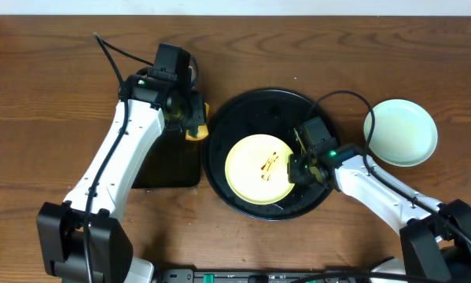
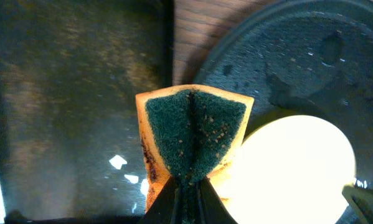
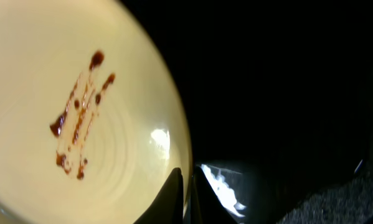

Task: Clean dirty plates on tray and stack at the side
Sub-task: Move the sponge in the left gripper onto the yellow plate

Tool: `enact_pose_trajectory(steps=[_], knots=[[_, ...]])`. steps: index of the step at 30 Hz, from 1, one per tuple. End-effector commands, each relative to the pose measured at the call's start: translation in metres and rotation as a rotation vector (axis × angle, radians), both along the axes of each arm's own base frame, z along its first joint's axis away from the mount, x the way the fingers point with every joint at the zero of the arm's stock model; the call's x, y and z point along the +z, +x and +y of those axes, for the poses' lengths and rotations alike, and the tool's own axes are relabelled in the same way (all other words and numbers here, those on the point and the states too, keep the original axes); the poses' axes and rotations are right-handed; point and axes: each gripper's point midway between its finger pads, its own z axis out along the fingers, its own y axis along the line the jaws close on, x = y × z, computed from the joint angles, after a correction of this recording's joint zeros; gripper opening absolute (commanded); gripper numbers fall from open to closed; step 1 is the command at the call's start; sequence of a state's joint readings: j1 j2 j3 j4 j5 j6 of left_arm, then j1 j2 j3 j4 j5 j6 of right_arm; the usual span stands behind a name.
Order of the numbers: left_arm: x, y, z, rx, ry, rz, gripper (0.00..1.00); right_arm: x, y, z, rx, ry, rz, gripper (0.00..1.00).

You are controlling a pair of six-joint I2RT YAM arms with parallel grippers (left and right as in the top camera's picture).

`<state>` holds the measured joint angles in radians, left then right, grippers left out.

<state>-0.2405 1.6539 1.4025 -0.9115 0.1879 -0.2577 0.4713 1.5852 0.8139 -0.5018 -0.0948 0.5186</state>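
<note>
The round black tray (image 1: 251, 110) had a rectangular tray (image 1: 176, 161) just left of it. The sauce-streaked yellow plate (image 1: 251, 177) lay inside it; a mint plate (image 1: 400, 132) rested just right. The left gripper (image 2: 186, 193) clenched a sponge (image 2: 192, 134) beside its left rim; the right gripper (image 3: 186, 190) pinched the yellow plate's edge.

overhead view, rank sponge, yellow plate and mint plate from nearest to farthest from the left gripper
1. Sponge: pinched in the left gripper, just left of the round tray.
2. Yellow plate: on the round tray, centre.
3. Mint plate: far right, off the tray.
</note>
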Motion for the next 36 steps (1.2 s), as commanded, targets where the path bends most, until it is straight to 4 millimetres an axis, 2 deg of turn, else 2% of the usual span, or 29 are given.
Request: enact_pose_trajectory(steps=[1,5,8,9,13,20,27,31,36], knots=[[0.003,-0.005,-0.016,-0.047,-0.07,0.018,0.08,-0.001,0.003,-0.003,-0.017,-0.018,-0.021,0.03],[-0.001,-0.015,-0.032,-0.092,-0.078,0.037,0.08,-0.001,0.003,-0.004,-0.016,-0.028,-0.024,0.03],[-0.011,-0.028,-0.044,-0.133,-0.069,0.067,0.08,-0.002,0.001,-0.004,-0.014,-0.031,-0.018,0.13],[-0.015,-0.033,-0.048,-0.149,-0.065,0.079,0.08,-0.003,0.001,-0.004,-0.014,-0.032,-0.016,0.13],[-0.026,-0.049,-0.066,-0.206,-0.055,0.109,0.08,-0.003,-0.002,-0.002,-0.005,-0.034,-0.012,0.13],[-0.038,-0.064,-0.093,-0.278,-0.058,0.105,0.08,-0.005,-0.007,-0.001,-0.002,-0.037,0.004,0.11],[-0.04,-0.068,-0.1,-0.282,-0.062,0.108,0.08,-0.018,-0.014,-0.005,-0.008,-0.048,0.027,0.08],[-0.04,-0.068,-0.1,-0.258,-0.066,0.114,0.08,-0.018,-0.012,-0.003,-0.008,-0.042,0.016,0.01],[-0.04,-0.071,-0.104,-0.261,-0.075,0.121,0.08,-0.017,-0.01,-0.003,-0.008,-0.038,0.01,0.01]])
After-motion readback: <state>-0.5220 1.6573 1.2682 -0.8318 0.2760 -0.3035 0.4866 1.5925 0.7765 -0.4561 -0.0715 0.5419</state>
